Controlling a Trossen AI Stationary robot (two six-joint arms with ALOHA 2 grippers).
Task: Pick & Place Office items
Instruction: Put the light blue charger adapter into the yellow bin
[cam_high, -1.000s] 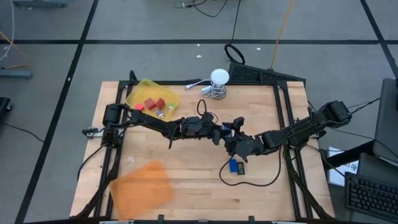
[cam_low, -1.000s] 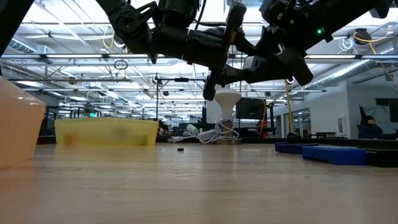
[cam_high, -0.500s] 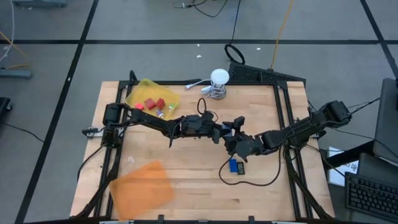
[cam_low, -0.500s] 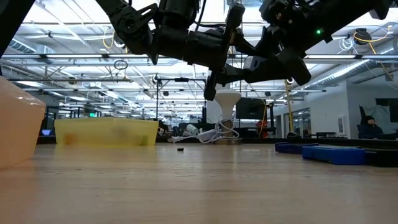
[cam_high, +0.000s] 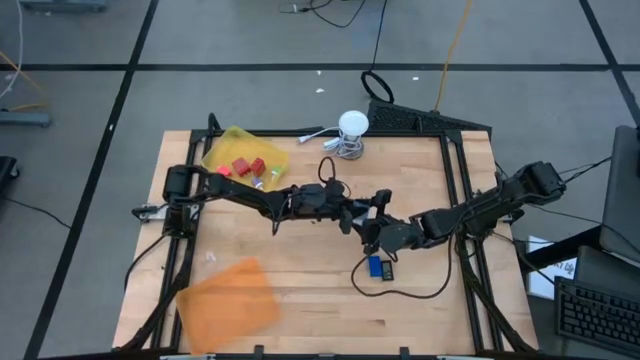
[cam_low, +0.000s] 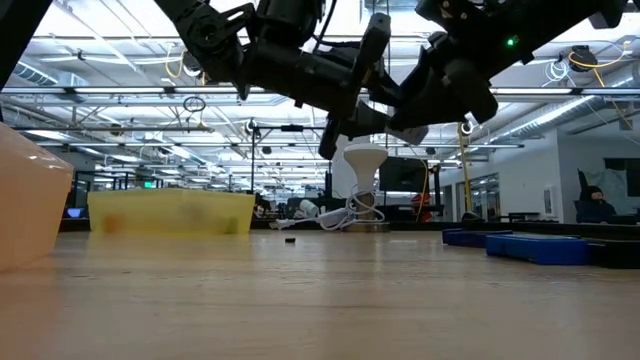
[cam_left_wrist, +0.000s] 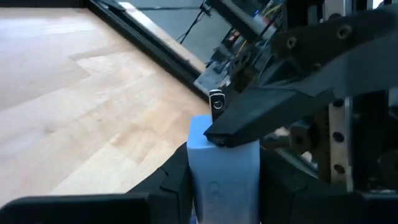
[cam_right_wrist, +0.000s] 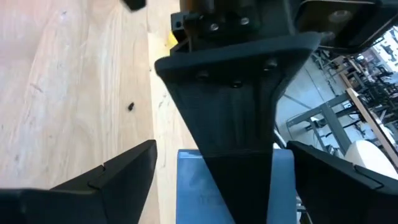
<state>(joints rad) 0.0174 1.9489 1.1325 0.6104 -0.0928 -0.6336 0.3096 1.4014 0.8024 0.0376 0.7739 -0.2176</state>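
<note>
Blue block between left fingers

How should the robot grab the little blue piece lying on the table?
Probably from straight above, pinching the blue piece across its narrower sides. It lies flat on the table, so its top is the easy way in, and a dark piece sits close on one side.

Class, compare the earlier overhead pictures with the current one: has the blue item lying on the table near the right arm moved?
No. The blue item lies where it did, at the same spot beside the black cable on the table.
</note>
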